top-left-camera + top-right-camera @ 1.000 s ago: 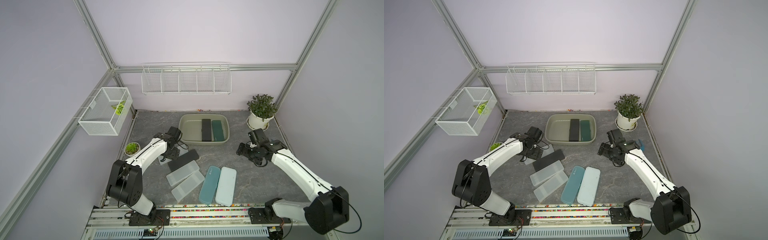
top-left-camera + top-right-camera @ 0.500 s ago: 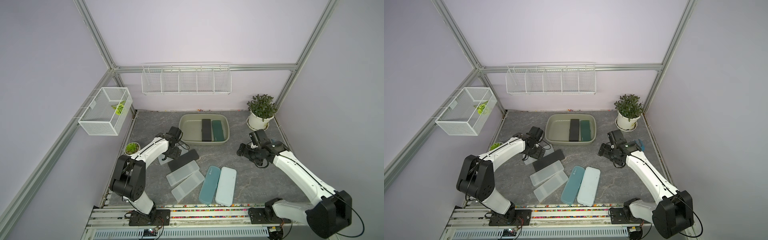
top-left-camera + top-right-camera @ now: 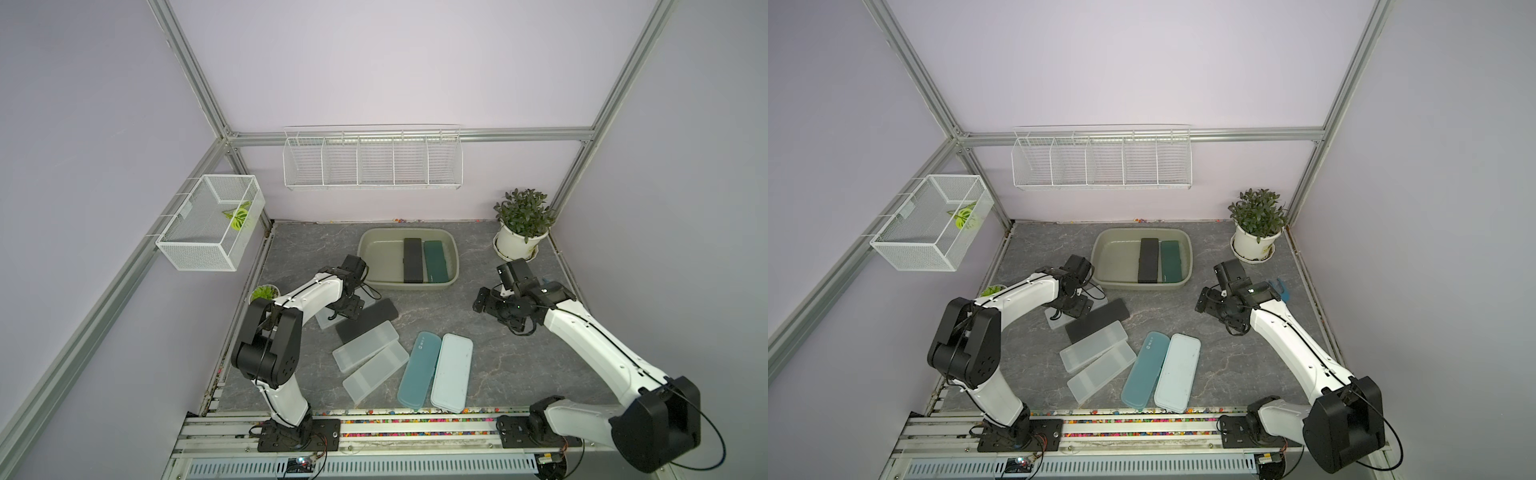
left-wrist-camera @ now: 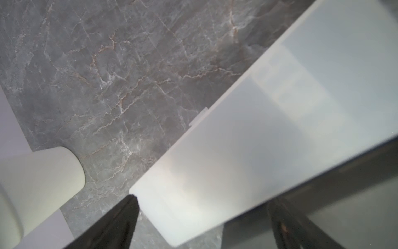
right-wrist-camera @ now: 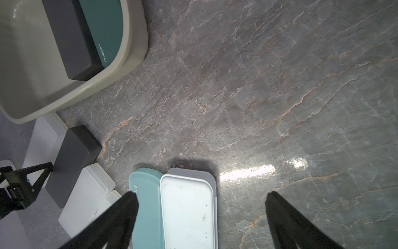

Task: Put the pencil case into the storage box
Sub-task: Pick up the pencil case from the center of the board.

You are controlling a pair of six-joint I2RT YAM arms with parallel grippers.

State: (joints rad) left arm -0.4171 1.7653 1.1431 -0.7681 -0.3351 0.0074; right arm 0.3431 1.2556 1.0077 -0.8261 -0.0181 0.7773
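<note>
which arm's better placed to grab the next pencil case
Left, probably: the left gripper is open with the end of the frosted case between its fingers. The right gripper, also open, hangs over bare tabletop, touching nothing.

Pale lilac walls point(image 3: 374, 62) close the cell at 9, 12 and 3 o'clock, edged with aluminium framing point(image 3: 519, 134). The surface point(image 3: 457, 316) is grey with stone-like veins, and the right wrist view shows a bright glare patch point(image 5: 247, 172) on it. A long white wire rack point(image 3: 372, 166) hangs at 12 o'clock. At 10 o'clock a white mesh basket point(image 3: 208, 232) holds a green leaf point(image 3: 237, 216). A potted plant point(image 3: 521, 224) stands at 2 o'clock, and a metal rail point(image 3: 415, 434) runs along 6 o'clock.
</note>
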